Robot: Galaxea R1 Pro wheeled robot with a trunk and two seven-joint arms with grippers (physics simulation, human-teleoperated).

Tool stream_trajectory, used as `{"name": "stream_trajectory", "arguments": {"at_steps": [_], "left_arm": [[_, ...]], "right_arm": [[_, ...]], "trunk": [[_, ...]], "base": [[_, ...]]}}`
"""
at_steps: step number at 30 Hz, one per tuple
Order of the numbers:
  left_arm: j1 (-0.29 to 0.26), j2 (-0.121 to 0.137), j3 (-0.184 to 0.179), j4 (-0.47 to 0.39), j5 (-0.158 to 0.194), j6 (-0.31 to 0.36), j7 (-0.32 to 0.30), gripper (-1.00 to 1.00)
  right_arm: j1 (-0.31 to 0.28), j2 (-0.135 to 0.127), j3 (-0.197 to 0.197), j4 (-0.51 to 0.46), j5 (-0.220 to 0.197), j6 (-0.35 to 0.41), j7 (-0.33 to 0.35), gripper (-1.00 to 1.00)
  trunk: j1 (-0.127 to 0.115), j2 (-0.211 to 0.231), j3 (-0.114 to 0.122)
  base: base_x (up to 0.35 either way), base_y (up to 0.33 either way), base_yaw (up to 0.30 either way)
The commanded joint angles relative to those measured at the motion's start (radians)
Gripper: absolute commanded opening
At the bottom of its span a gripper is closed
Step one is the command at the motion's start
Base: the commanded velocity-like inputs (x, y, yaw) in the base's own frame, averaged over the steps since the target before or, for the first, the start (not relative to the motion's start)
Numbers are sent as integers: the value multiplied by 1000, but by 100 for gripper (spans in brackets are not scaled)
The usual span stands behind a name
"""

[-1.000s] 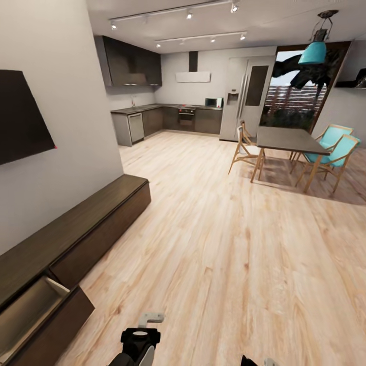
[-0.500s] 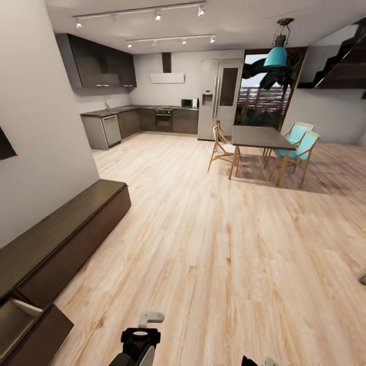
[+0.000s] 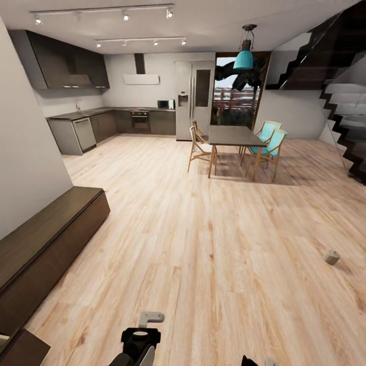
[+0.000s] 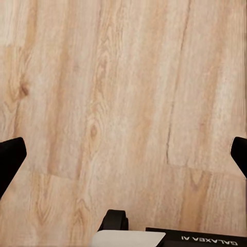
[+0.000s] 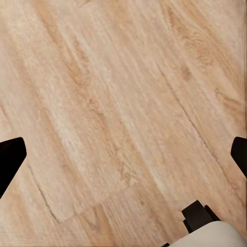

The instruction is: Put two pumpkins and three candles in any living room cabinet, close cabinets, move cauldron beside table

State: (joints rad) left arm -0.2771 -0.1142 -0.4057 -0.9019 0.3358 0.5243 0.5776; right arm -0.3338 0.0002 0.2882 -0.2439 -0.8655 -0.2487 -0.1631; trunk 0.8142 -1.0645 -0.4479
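Light wood plank floor (image 3: 213, 244) runs from my position to a dark kitchen (image 3: 101, 119) at the far left and a dining table (image 3: 234, 136) with turquoise chairs (image 3: 269, 142) at far centre. A staircase (image 3: 345, 101) climbs along the far right wall.

At near left I note the cabinet (image 3: 48, 241), long, low and dark brown, standing against the grey wall. One drawer front at its nearest end stands out from the unit (only a corner of it is in frame).

One candle (image 3: 332, 257), a stubby beige-grey cylinder, stands on the floor at right, well apart from the cabinet and from both arms.

My left arm (image 3: 138, 344) shows at the near edge of the head view. In the left wrist view the left gripper (image 4: 123, 154) has its black fingertips (image 4: 9, 159) at opposite edges of the frame, spread wide, with bare planks between them. The right gripper (image 5: 123, 154) reads the same in its wrist view: fingertips (image 5: 10, 157) far apart, holding nothing, over bare floor.
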Motion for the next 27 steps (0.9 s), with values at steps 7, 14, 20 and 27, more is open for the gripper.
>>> {"name": "stream_trajectory", "arguments": {"at_steps": [7,14,20,27], "left_arm": [[-1,2,-2,-1,11,1,10,100],[-1,4,-2,-1,11,0,8,100],[-1,5,-3,-1,11,-1,8,100],[-1,5,-5,-2,10,-2,8,100]], "right_arm": [[-1,0,9,0,-7,-5,-6,100],[-1,-2,9,0,-6,-7,-3,100],[-1,-1,9,-1,-4,-7,-2,100],[-1,0,10,0,-4,-7,-1,100]], "trunk": [[0,-1,2],[0,-1,2],[0,-1,2],[0,-1,2]], "base": [[0,0,-285],[84,0,-192],[325,0,-9],[345,0,0]]}}
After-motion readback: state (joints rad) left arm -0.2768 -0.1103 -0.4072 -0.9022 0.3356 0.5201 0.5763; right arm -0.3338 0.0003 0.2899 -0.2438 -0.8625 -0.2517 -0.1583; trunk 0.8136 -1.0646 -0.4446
